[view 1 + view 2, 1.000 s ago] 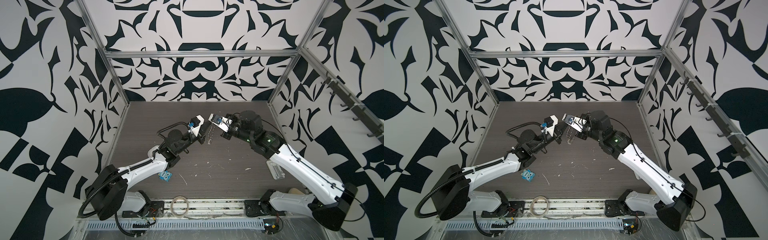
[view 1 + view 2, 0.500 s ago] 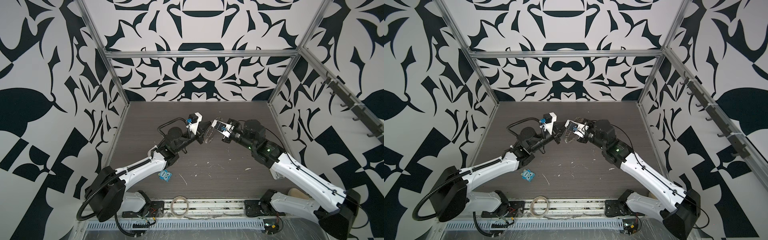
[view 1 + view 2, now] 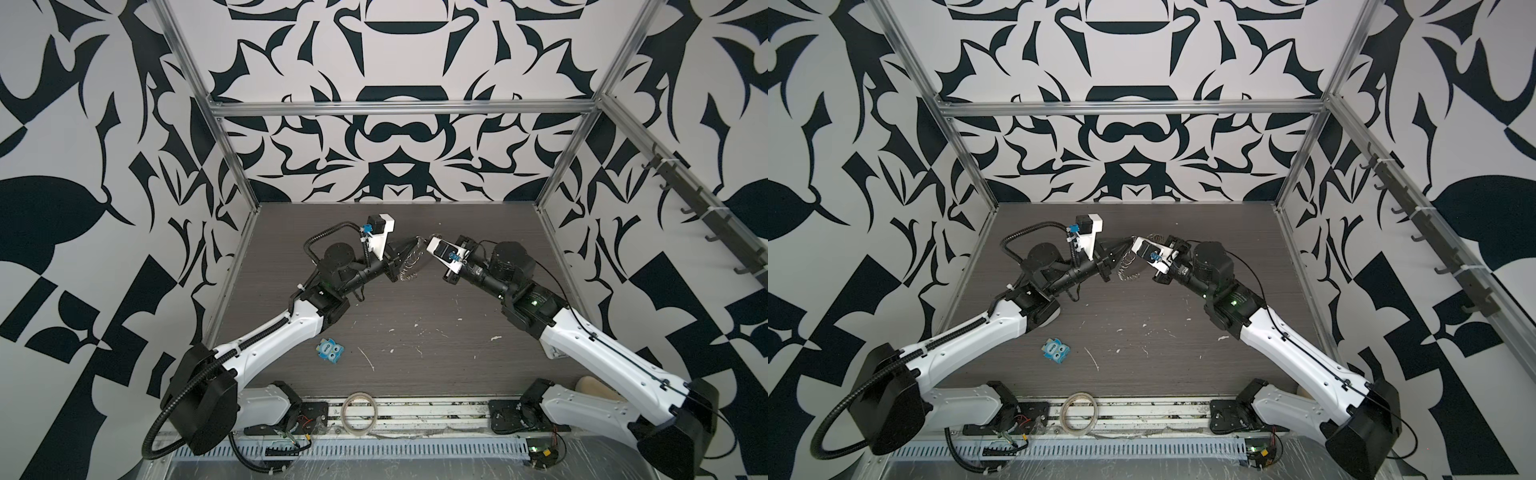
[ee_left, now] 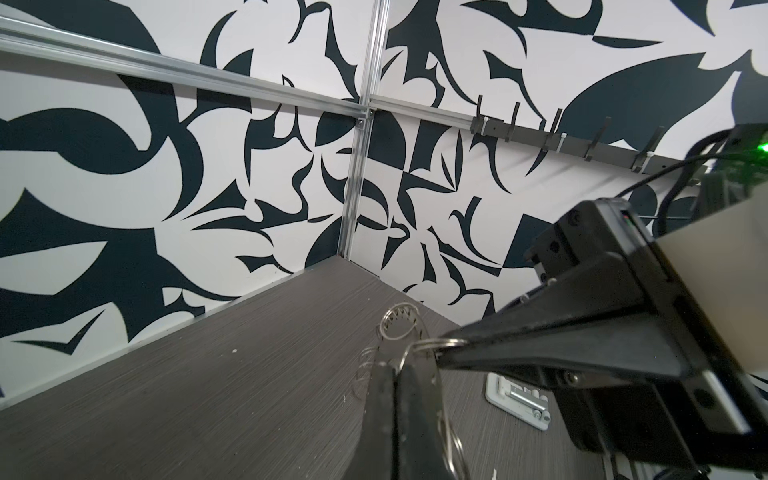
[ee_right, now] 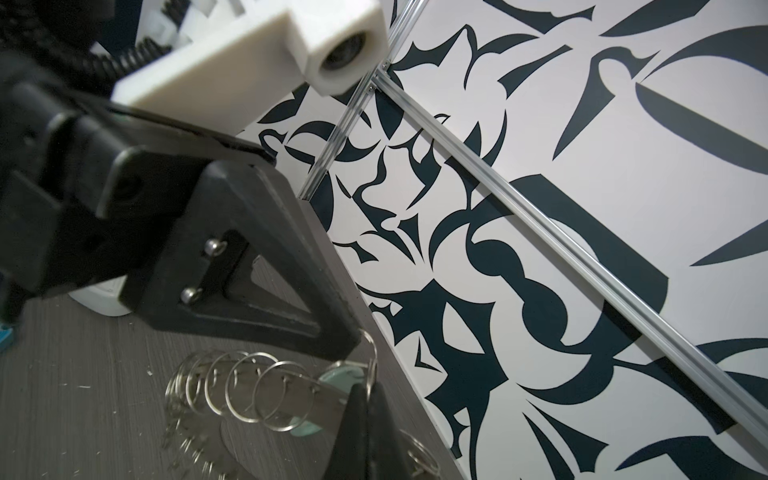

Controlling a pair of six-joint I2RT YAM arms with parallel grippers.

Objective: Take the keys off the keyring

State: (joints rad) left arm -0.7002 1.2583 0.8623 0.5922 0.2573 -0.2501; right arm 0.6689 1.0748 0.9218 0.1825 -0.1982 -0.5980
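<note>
The keyring (image 3: 410, 262) (image 3: 1128, 270), a flat grey disc fringed with silver split rings (image 5: 249, 388), hangs tilted above mid-table between my two grippers. My left gripper (image 3: 417, 241) (image 4: 395, 368) is shut at the disc's upper rim, where a wire ring runs out from between its tips. My right gripper (image 3: 427, 241) (image 5: 370, 384) is shut on a split ring (image 5: 372, 359) at that same spot, tip to tip with the left one. Of the keys, only a pale mint tag (image 5: 343, 372) shows in the right wrist view, half hidden behind the disc. The metal key itself is hidden.
A blue toy block (image 3: 329, 351) lies on the table (image 3: 415, 332) near the left arm. A beige tape roll (image 3: 359, 417) sits on the front rail. A small white latch plate (image 4: 519, 399) lies by the right arm. A hook rail (image 3: 706, 216) runs along the right wall.
The right gripper has barely moved from its spot. The left wrist has swung slightly back. The keyring now hangs tilted between the two tips, and both grippers stay shut.
</note>
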